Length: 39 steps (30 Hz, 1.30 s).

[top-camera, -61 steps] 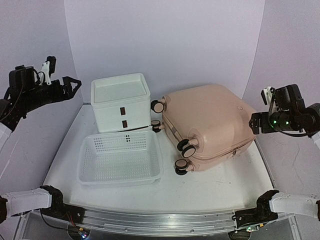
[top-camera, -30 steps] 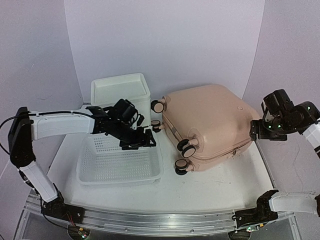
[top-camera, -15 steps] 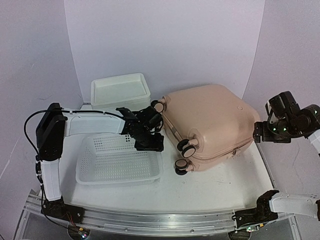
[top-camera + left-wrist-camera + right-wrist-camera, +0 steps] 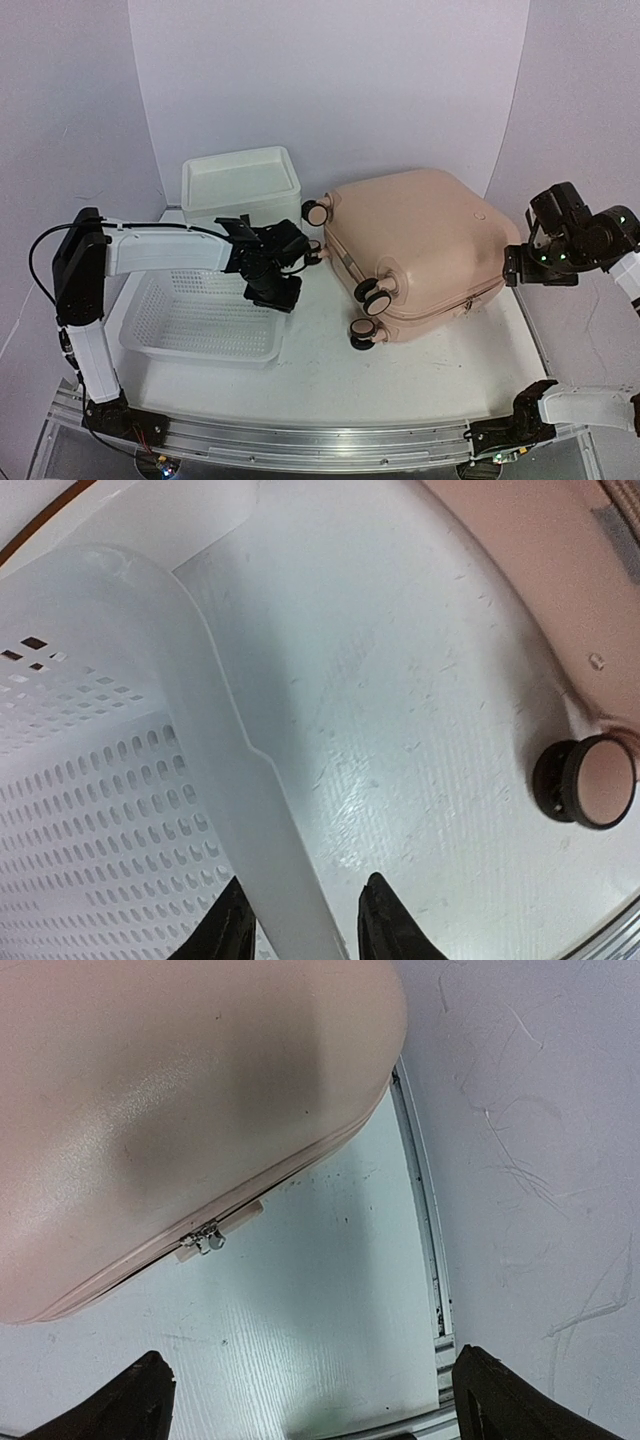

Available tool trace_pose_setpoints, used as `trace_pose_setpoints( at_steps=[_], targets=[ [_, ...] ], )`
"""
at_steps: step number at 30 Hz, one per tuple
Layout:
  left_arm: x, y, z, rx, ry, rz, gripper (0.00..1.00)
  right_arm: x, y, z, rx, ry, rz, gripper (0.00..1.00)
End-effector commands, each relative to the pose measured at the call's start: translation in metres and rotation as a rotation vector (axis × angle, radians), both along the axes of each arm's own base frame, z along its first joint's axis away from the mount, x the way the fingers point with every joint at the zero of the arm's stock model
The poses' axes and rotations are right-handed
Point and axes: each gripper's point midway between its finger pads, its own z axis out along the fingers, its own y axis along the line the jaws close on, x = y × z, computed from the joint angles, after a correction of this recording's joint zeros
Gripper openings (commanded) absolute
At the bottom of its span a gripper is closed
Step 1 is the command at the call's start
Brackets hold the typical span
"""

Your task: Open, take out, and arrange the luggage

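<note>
The closed pink luggage (image 4: pixel 420 240) lies on its side at the 2 o'clock part of the table (image 4: pixel 400 380), wheels pointing toward 8 o'clock. The left gripper (image 4: pixel 279 295) reaches across from 9 o'clock and clamps the basket (image 4: pixel 195 357) by its right-hand rim. In the left wrist view its two black fingers (image 4: pixel 383 920) sit on either side of that rim, with one wheel (image 4: pixel 588 782) at 3 o'clock. The basket rests at 9 o'clock, just in front of the white drawer unit (image 4: pixel 240 180), which stands at 11 o'clock. The right gripper (image 4: pixel 320 1410) hangs with its jaws spread wide and holding nothing, beside the luggage's right end and above bare table. The zip pulls (image 4: pixel 205 1238) lie on the seam to its left.
</note>
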Motion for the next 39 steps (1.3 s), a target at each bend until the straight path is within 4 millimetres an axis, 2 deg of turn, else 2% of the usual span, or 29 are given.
trace_pose_setpoints(
  at_steps=[1,7,12,16,20,24,26,28,31,33,35,39],
  targets=[
    [-0.020,0.055,-0.007,0.163,0.027,-0.002,0.34,0.004,-0.002,0.001,-0.009,-0.018,-0.009,0.98],
    [-0.043,0.098,-0.014,0.206,0.085,0.116,0.32,0.005,-0.001,-0.001,-0.009,-0.016,-0.008,0.98],
    [-0.072,0.133,-0.023,0.198,0.145,0.274,0.32,0.005,-0.002,0.001,-0.010,-0.024,-0.012,0.98],
    [-0.086,0.151,-0.022,0.158,0.162,0.413,0.31,0.006,-0.002,0.001,-0.007,-0.027,-0.013,0.98],
    [-0.086,0.153,-0.014,0.091,0.156,0.530,0.28,0.010,0.003,-0.001,0.009,-0.027,-0.005,0.98],
    [-0.094,0.150,-0.018,0.027,0.211,0.688,0.27,0.014,0.006,0.000,0.009,-0.019,0.004,0.98],
    [-0.098,0.142,-0.022,0.013,0.246,0.740,0.21,0.016,0.006,0.000,0.003,-0.021,0.009,0.98],
    [-0.095,0.136,-0.023,0.023,0.250,0.734,0.19,0.017,0.006,0.001,-0.001,-0.021,0.014,0.98],
    [-0.095,0.143,-0.026,0.072,0.235,0.736,0.18,0.015,0.005,0.005,-0.002,-0.037,0.018,0.98],
    [-0.098,0.153,-0.026,0.093,0.219,0.743,0.22,0.011,0.001,0.006,-0.009,-0.050,0.013,0.98],
    [-0.098,0.163,-0.021,0.117,0.188,0.730,0.32,0.008,-0.001,0.006,-0.013,-0.059,0.015,0.98],
    [-0.087,0.158,0.014,0.062,0.096,0.576,0.72,0.007,-0.004,0.002,-0.036,-0.049,0.018,0.98]
  ],
)
